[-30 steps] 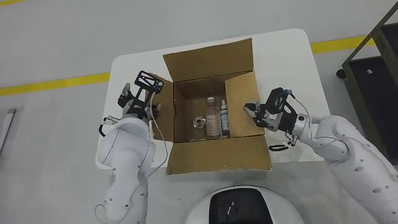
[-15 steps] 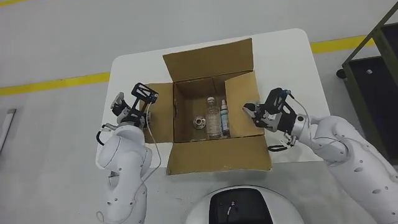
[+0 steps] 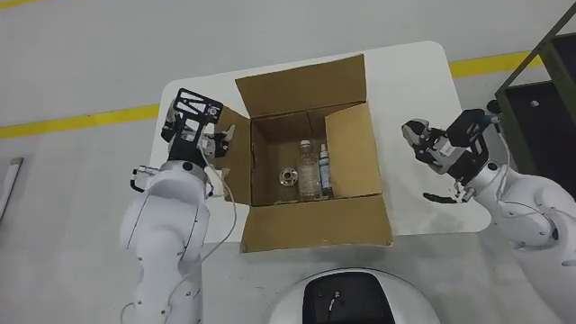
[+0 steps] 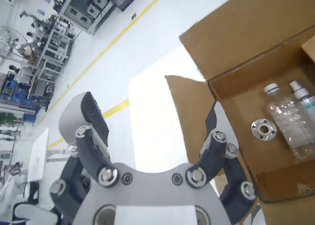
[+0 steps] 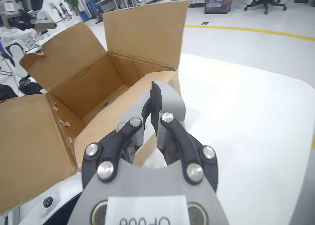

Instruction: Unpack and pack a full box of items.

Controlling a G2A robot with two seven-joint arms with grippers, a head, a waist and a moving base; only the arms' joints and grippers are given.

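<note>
Spray bottle (image 4: 305,99) lies cut off beside clear bottle (image 4: 283,117) in box (image 4: 246,39).

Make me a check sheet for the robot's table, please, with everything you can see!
Surface: white table, with the box on it.
Job's things: open box; inside lie a clear bottle, a spray bottle and a metal flange.
Clutter: nothing seen.
Grippers: left gripper open, beside the box's left flap; right gripper shut, over the table right of the box.
Cables: thin cable by the left arm.
Surroundings: yellow floor lines; dark rack beside the table.
</note>
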